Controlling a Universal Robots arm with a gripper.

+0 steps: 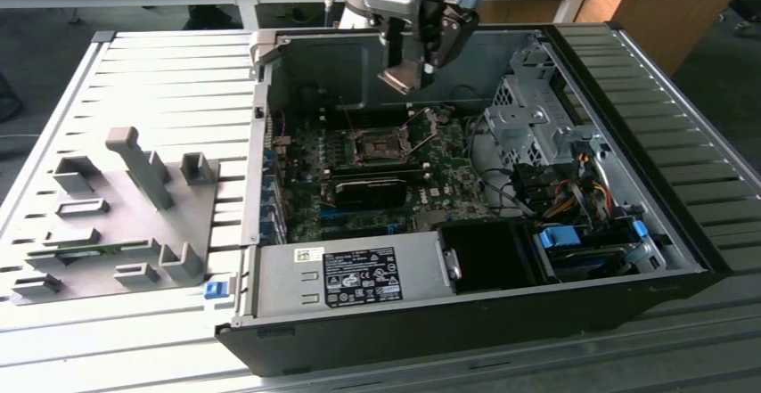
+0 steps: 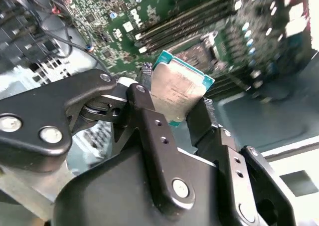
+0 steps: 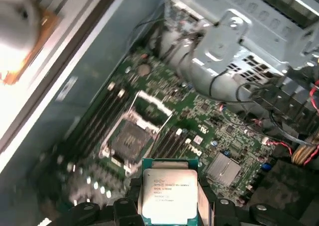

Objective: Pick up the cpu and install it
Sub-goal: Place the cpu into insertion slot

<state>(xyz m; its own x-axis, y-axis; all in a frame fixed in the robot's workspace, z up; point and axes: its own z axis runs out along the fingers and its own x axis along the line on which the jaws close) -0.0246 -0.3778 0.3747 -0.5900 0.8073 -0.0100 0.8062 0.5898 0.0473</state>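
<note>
Gripper (image 1: 414, 61) is clamped on the cpu (image 2: 179, 89), w/ fingers (image 2: 144, 111) pinching two opposite edges. It's held in mid-air inside the open pc case (image 1: 476, 322), above the motherboard (image 1: 345, 215) & clear of it, near the case's far wall in the exterior view. Cpu = small flat square chip, silvery-grey metal lid w/ faint print, thin green board rim showing round the lid in both wrist views; its tilted face looks tan in the exterior view. The dark metal-framed socket (image 3: 130, 138) lies below on the board, apart from the chip, w/ memory slots (image 3: 94, 126) beside it.
</note>
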